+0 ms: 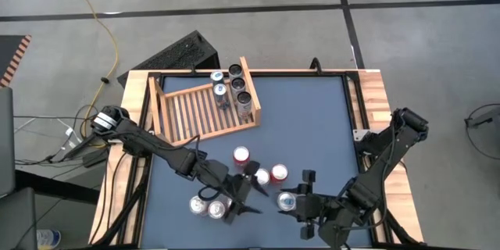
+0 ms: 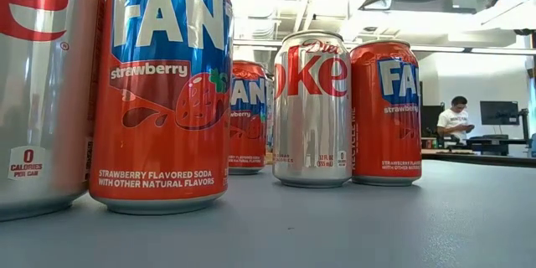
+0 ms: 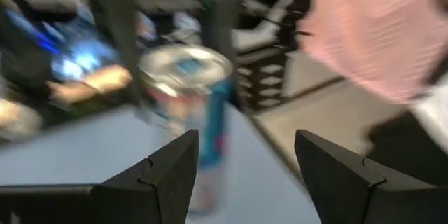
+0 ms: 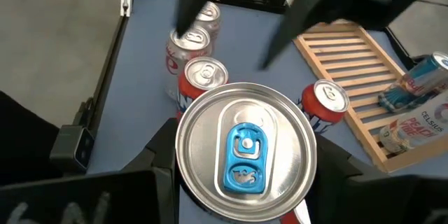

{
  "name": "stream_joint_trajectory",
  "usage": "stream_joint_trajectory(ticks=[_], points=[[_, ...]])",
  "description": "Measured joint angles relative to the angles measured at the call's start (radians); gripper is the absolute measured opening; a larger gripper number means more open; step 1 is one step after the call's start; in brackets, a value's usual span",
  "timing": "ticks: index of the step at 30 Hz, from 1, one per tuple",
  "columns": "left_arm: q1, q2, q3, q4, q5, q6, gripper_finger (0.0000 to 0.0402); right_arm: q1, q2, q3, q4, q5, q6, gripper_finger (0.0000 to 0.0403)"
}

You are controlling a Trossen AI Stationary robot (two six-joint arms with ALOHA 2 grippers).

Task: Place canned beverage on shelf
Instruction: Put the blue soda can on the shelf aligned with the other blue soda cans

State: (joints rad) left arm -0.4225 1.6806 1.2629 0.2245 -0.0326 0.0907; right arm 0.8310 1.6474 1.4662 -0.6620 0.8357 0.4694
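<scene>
The left wrist view was smeared by blur. The right claw (image 1: 291, 201) clenched a silver blue-tabbed can (image 4: 245, 150), well clear of the light-wood slatted shelf (image 1: 199, 109), which held five cans (image 1: 237, 86) along one side. The left claw (image 1: 244, 195) hung released among loose red soda cans (image 1: 241, 155) on the blue counter (image 1: 312, 125).

Three strawberry Fanta cans (image 2: 159, 92) and two Diet Coke cans (image 2: 311, 109) are standing loose on the bench (image 1: 312, 125), and one blue-tabbed can (image 4: 245, 150) is hanging in the right claw. One light-wood slatted shelf (image 1: 195, 113) is carrying what is looking like five more cans (image 1: 237, 84). One black ridged box (image 1: 183, 53) is lying beyond the bench, and one person (image 2: 456, 117) is standing in the room behind.
</scene>
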Motion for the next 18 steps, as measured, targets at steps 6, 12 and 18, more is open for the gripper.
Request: stream_joint_trajectory(ticks=[6, 12, 18], points=[[0.003, 0.0, 0.0, 0.062, -0.037, 0.157, 0.0233, 0.0, 0.0, 0.0, -0.006, 0.0, 0.001, 0.0181], [0.006, 0.008, 0.0, 0.11, -0.015, 0.201, 0.0266, -0.002, 0.0, 0.0, -0.008, 0.0, -0.002, 0.0182], [0.019, 0.008, 0.0, 0.141, -0.011, 0.172, 0.0299, -0.01, 0.0, 0.0, -0.008, 0.0, -0.003, 0.0183]])
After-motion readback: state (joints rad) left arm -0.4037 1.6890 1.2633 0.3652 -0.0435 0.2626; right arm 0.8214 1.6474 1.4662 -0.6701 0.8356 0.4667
